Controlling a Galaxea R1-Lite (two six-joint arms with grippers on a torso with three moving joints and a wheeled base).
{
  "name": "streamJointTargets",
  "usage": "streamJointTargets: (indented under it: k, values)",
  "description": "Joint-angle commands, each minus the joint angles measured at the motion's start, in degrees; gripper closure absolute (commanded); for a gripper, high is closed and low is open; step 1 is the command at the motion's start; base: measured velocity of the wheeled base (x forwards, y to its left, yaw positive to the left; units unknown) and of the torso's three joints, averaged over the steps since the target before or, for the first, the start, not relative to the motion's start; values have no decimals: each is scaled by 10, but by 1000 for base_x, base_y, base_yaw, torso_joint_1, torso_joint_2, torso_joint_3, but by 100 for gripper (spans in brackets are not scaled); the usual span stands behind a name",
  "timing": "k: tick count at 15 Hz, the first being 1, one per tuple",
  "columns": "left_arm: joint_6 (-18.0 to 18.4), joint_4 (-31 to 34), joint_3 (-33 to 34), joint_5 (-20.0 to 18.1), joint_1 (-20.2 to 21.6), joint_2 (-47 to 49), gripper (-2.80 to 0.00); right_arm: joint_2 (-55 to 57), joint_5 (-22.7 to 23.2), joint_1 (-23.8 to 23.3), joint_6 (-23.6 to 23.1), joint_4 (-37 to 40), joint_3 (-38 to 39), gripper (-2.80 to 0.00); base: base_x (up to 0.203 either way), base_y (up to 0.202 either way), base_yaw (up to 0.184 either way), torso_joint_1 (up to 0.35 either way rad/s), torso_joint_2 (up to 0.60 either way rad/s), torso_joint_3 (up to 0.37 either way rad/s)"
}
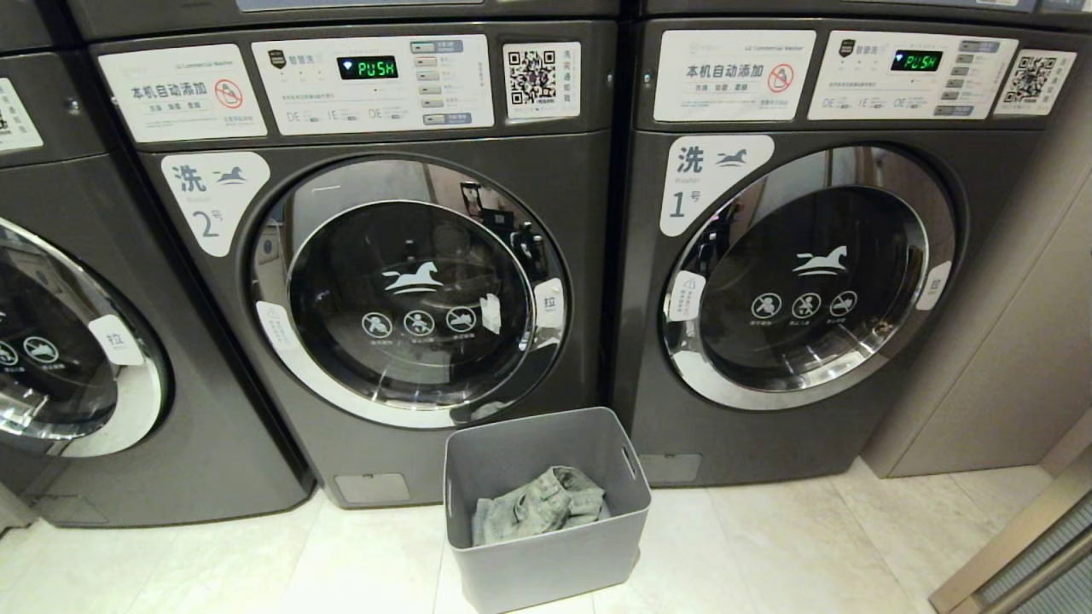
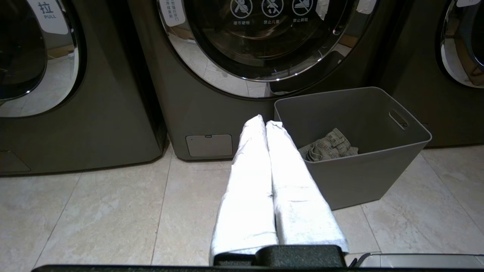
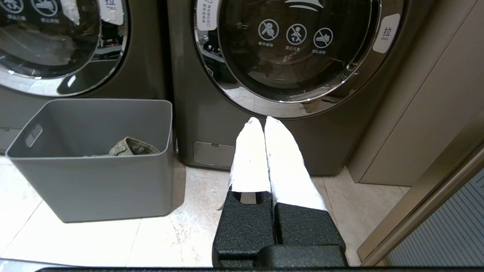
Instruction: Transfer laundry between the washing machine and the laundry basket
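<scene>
Nearest the robot, over the pale marble-look tiled floor [image 1: 256, 563], both arms are parked low and outside the head view. The left gripper [image 2: 264, 122] is seen with its white-wrapped fingers [image 2: 245, 189] pressed together and holding nothing; the right gripper [image 3: 261, 121] is likewise closed and empty, and neither is touching anything.

Just beyond them, a light grey rectangular plastic laundry basket [image 1: 546, 554] with tapered walls and slot handles is set on the floor. At its bottom the laundry [image 1: 542, 505], a faded grey-green denim-like garment with visible seams, is crumpled into a loose heap well below the rim.

Furthest away, the dark grey front-loading washing machine [image 1: 375, 281] labelled 2 is stood directly behind the basket, its chrome-rimmed glass door [image 1: 409, 294] shut. A matching machine labelled 1 [image 1: 802, 273] is to its right.

The garment is judged soft, light and limp, so sagging and trailing are to be expected when it is lifted. A raised fold or thick seam near the heap's top is judged the best place for a pinch. The door must be opened first.
</scene>
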Motion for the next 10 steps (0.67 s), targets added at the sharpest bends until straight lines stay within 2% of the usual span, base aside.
streamJointTargets:
  k: [1, 10]
  values:
    - [-1, 0, 0, -1, 0, -1, 0, 0, -2, 0, 3, -2, 23, 0, 0, 0, 0, 0, 0, 0]
    - [-12, 0, 0, 3, 0, -1, 0, 0, -2, 0, 3, -4, 23, 0, 0, 0, 0, 0, 0, 0]
